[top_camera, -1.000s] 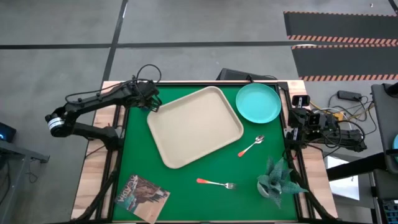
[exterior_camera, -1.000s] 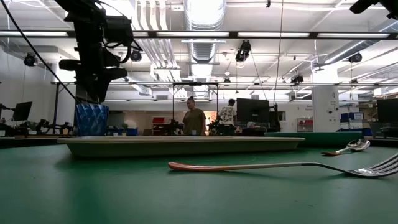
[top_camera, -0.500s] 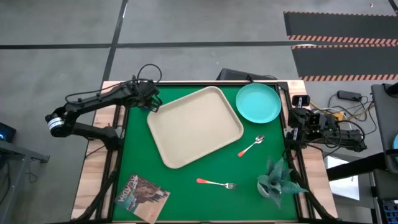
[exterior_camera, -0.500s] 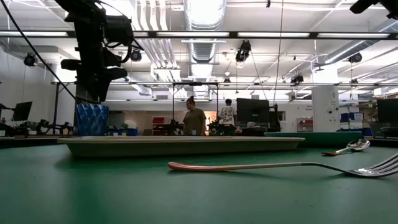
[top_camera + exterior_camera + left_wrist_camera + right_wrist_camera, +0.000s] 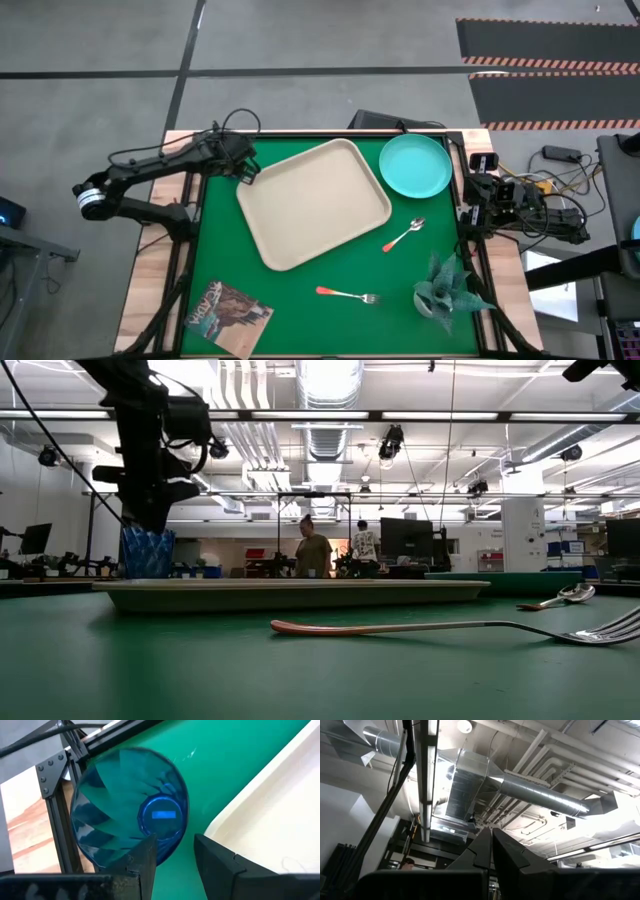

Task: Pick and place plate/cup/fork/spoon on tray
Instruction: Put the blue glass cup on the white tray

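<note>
Step in hand: pickup of the cup (image 5: 131, 812), standing on the desk (image 5: 300, 300) just off the tray (image 5: 312, 205) corner. Left gripper (image 5: 172, 852) is poised above it, fingers (image 5: 145, 862) parted, one over its rim, nothing gripped; descent and closure are called for next. Right gripper (image 5: 491, 851) is parked off the desk edge, fingers closed, empty.

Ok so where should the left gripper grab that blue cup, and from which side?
Take the cup by its rim, from straight above. It stands upright, mouth open, beside the tray corner, and the left gripper hangs open over its rim on that side.
</note>
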